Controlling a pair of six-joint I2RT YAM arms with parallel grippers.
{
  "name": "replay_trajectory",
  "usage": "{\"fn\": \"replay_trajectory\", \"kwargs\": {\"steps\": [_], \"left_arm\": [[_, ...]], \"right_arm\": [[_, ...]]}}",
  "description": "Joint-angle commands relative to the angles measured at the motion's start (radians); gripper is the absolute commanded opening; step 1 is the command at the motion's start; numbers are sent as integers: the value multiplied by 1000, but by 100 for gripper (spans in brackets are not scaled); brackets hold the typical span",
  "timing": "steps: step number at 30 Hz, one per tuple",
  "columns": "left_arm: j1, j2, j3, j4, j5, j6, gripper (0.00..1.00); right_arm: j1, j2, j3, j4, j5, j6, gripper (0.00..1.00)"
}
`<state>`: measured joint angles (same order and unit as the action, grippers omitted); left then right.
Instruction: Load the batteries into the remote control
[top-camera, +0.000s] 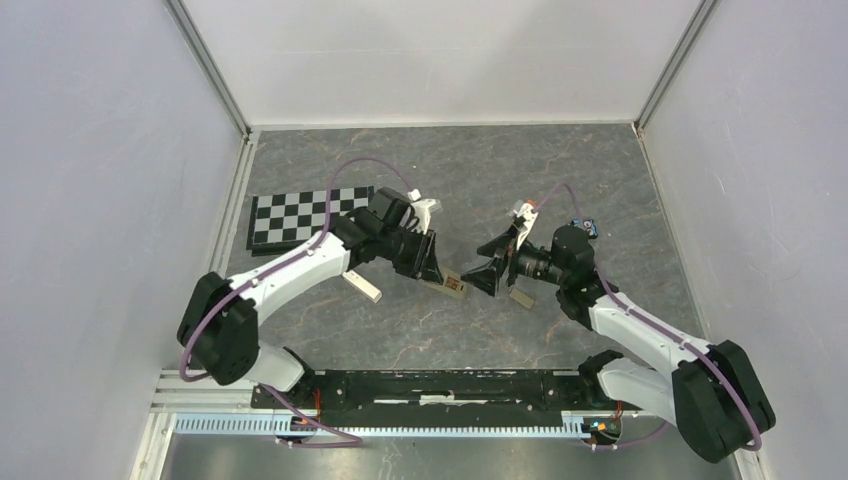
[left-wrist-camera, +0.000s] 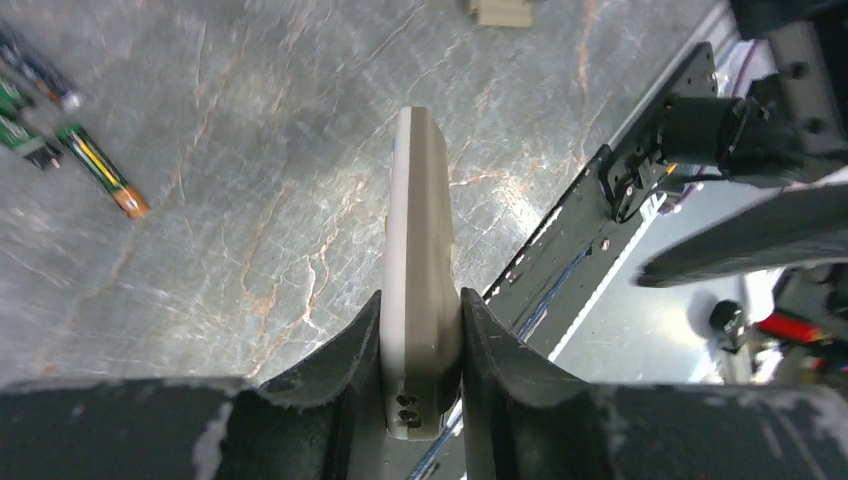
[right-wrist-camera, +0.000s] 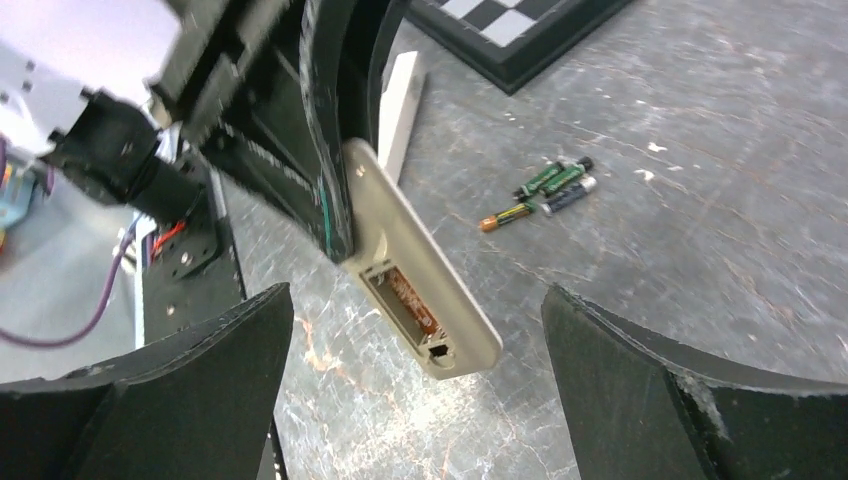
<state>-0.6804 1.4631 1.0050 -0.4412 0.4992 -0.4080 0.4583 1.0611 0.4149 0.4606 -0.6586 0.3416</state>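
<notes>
My left gripper (left-wrist-camera: 420, 300) is shut on the remote control (left-wrist-camera: 420, 230), holding it edge-on by one end well above the table. In the right wrist view the remote control (right-wrist-camera: 425, 265) shows its tan back with the battery recess (right-wrist-camera: 405, 298) uncovered and something orange-brown inside. My right gripper (right-wrist-camera: 415, 390) stands wide open just short of the remote's free end, with nothing between its fingers. Several batteries (right-wrist-camera: 545, 188), dark with green markings, lie loose on the table beyond; the same batteries (left-wrist-camera: 95, 165) appear at the left wrist view's upper left. From above, the left gripper (top-camera: 425, 262) and right gripper (top-camera: 492, 266) face each other.
A white strip (top-camera: 365, 287) lies on the table under the left forearm. A small tan piece (top-camera: 520, 297) rests below the right gripper. A checkerboard (top-camera: 310, 215) sits at the back left. The black base rail (top-camera: 450, 385) runs along the near edge.
</notes>
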Motion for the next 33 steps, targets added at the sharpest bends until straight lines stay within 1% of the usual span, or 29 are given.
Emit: {"fn": "replay_trajectory", "kwargs": {"steps": [1, 2, 3, 5, 6, 9, 11, 13, 14, 17, 18, 19, 20, 21, 22, 23, 24, 26, 27, 28, 31, 33], "left_arm": [[1, -80, 115, -123, 100, 359, 2], [1, -87, 128, -142, 119, 402, 2], [2, -91, 153, -171, 141, 476, 2], [-1, -93, 206, -259, 284, 599, 2], [-1, -90, 229, -289, 326, 633, 2], [-1, -68, 297, -384, 332, 706, 2], [-1, -49, 331, -432, 339, 740, 2], [-1, -39, 350, -465, 346, 764, 2], [-1, -41, 345, -465, 355, 767, 2], [-1, -66, 312, -456, 398, 786, 2], [-2, -77, 302, -443, 404, 776, 2], [-2, -89, 293, -425, 404, 760, 5], [-1, -102, 297, -418, 401, 742, 19], [-1, -112, 308, -406, 395, 724, 28], [-1, -128, 308, -375, 377, 677, 46], [-1, -145, 302, -316, 353, 622, 61], [-1, -168, 284, -241, 317, 542, 71], [-1, -218, 241, -111, 240, 405, 82], [1, -244, 219, -53, 217, 327, 84], [1, -264, 200, 1, 211, 281, 85], [2, -333, 159, 154, 185, 120, 88], [2, -373, 126, 249, 168, 25, 97]], "right_arm": [[8, 36, 78, -40, -237, -228, 98], [12, 42, 90, -71, -265, -268, 98], [15, 46, 99, -98, -298, -324, 98], [36, 54, 123, -162, -334, -421, 98], [46, 63, 139, -186, -357, -446, 98], [73, 82, 185, -236, -401, -480, 97], [90, 89, 202, -255, -410, -478, 92], [109, 99, 227, -294, -414, -487, 79], [117, 107, 240, -311, -412, -478, 70], [158, 118, 267, -341, -402, -472, 47], [176, 120, 273, -348, -394, -467, 39], [190, 120, 278, -355, -384, -469, 25], [209, 117, 281, -354, -361, -462, 15], [221, 113, 280, -342, -336, -438, 8], [231, 109, 281, -322, -310, -414, 5], [234, 104, 283, -298, -293, -374, 3], [237, 93, 281, -259, -272, -325, 2], [237, 69, 264, -127, -231, -158, 0], [237, 60, 251, -37, -217, -85, 0], [238, 55, 245, 24, -219, -14, 1], [236, 50, 243, 151, -183, 135, 3], [238, 50, 235, 235, -164, 242, 5]]}}
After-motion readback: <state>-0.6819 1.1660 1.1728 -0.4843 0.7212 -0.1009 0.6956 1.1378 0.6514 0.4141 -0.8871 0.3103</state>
